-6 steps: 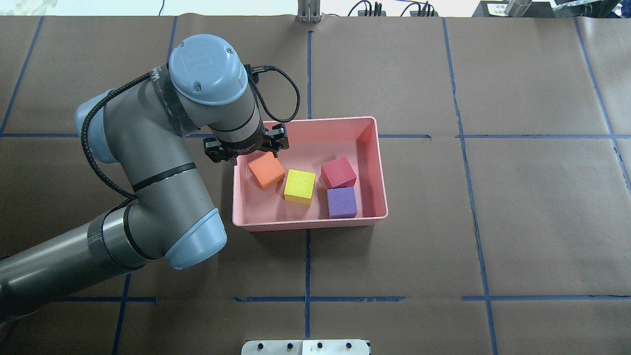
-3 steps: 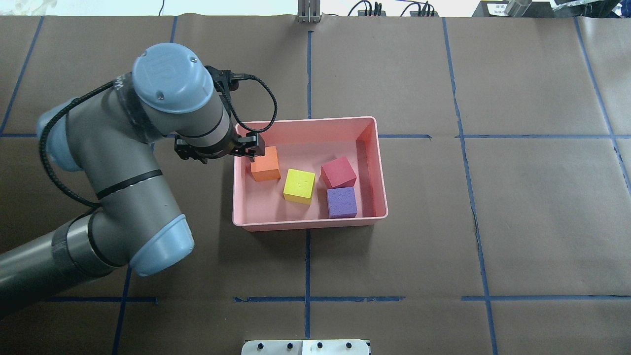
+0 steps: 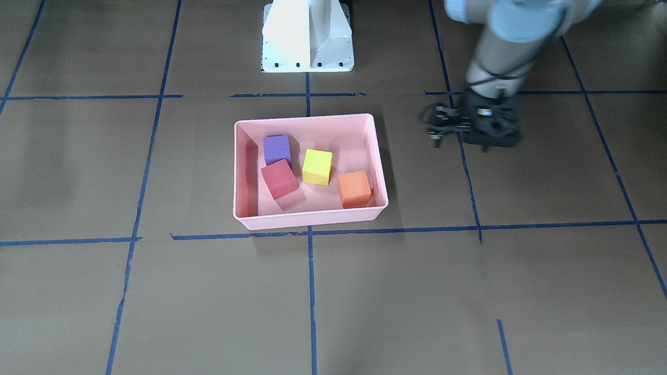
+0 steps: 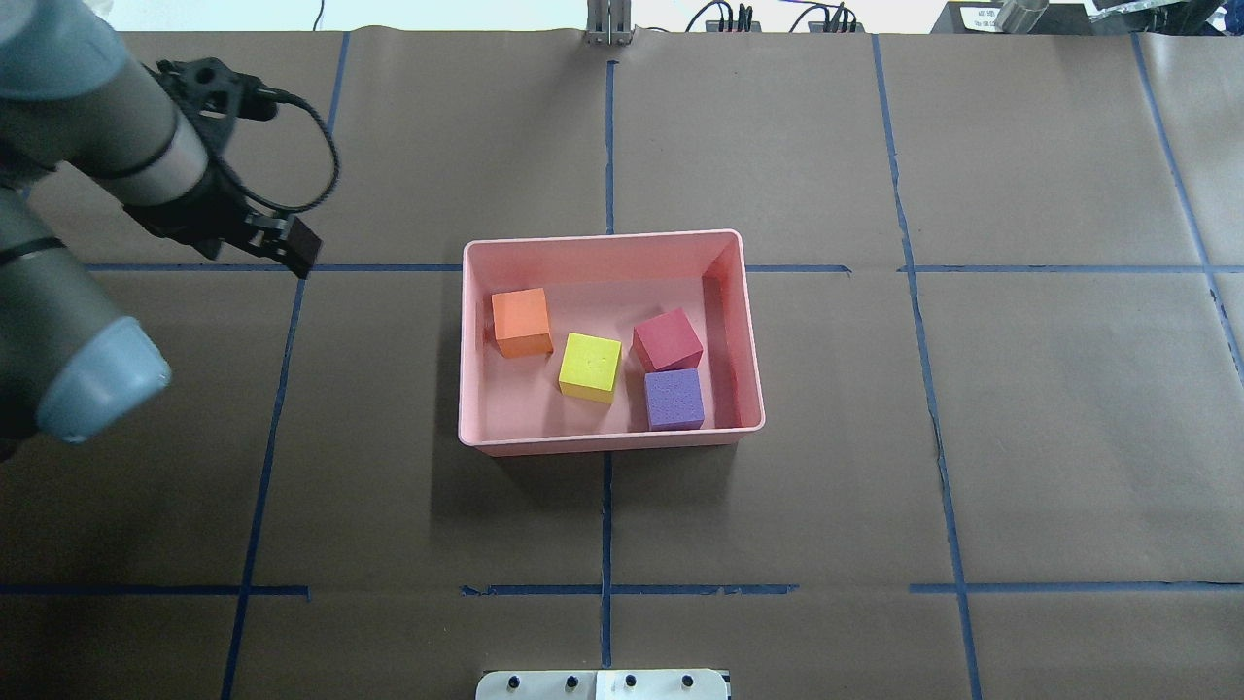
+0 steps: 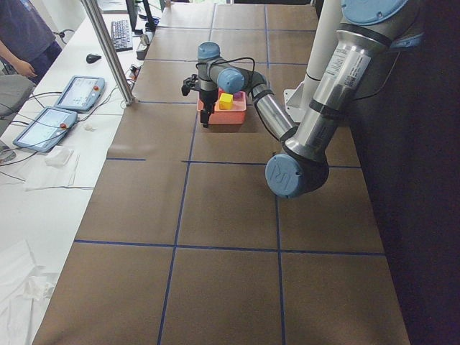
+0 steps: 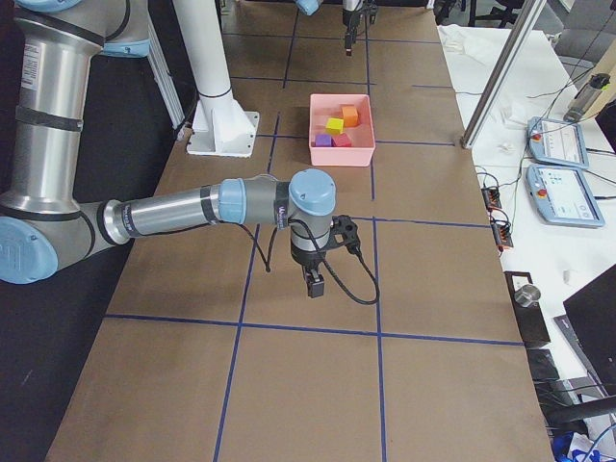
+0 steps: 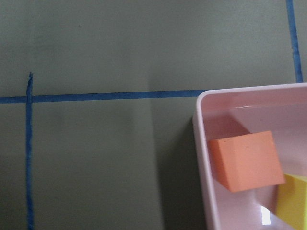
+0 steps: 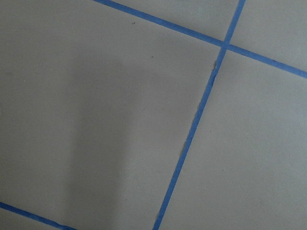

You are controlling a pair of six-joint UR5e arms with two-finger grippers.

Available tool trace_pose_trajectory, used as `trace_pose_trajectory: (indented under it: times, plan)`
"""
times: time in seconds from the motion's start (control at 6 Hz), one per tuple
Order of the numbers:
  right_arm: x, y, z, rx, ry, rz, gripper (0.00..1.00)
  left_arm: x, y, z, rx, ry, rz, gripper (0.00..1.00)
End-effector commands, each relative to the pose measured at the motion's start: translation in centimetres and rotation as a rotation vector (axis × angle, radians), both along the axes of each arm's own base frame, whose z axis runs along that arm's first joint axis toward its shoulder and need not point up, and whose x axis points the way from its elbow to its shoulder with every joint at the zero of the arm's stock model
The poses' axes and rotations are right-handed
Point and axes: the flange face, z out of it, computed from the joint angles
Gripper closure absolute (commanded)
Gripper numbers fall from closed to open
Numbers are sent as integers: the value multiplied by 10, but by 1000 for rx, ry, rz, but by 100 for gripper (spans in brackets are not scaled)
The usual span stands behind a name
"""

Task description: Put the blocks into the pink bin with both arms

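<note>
The pink bin (image 4: 607,442) sits mid-table and holds all four blocks: orange (image 4: 521,323), yellow (image 4: 590,367), red (image 4: 667,339) and purple (image 4: 674,399). My left gripper (image 4: 292,255) is open and empty. It hangs above the table well to the left of the bin, apart from it. In the front view the left gripper (image 3: 461,143) is right of the bin (image 3: 312,221). The left wrist view shows the bin's corner (image 7: 199,143) and the orange block (image 7: 247,160). My right gripper (image 6: 313,284) shows only in the right side view, far from the bin. It is empty, but I cannot tell whether it is open or closed.
The table is brown paper with blue tape grid lines (image 4: 606,146). The white pedestal base (image 3: 307,36) stands behind the bin. Operator tablets (image 6: 553,144) lie on a side bench beyond the table edge.
The left gripper let go of the orange block in the bin's left part. It then pulled back far to the left and away from the bin. The blocks lie still.
</note>
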Motion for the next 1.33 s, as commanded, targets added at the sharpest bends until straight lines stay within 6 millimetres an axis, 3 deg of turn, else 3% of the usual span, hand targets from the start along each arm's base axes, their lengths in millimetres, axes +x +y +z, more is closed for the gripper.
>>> trace_pose_trajectory:
  times: [0.0, 0.17, 0.33, 0.67, 0.83, 1.17]
  plan:
    - [5, 4, 11, -26, 0, 15, 0, -152, -3, 121, 19, -38, 76, 0]
    - [5, 4, 13, -33, 1, 18, 0, -224, 1, 177, -10, -67, 41, 0]
    - [5, 4, 19, -49, -2, 20, 0, -279, 18, 235, -30, -85, 58, 0]
    - [11, 7, 28, -73, -18, 42, 0, -334, 80, 328, -226, 36, -48, 0]
    - [12, 7, 28, -73, -19, 43, 0, -340, 106, 340, -251, 78, -78, 0]
    - [11, 9, 30, -80, -30, 45, 0, -340, 104, 342, -218, 69, -80, 0]
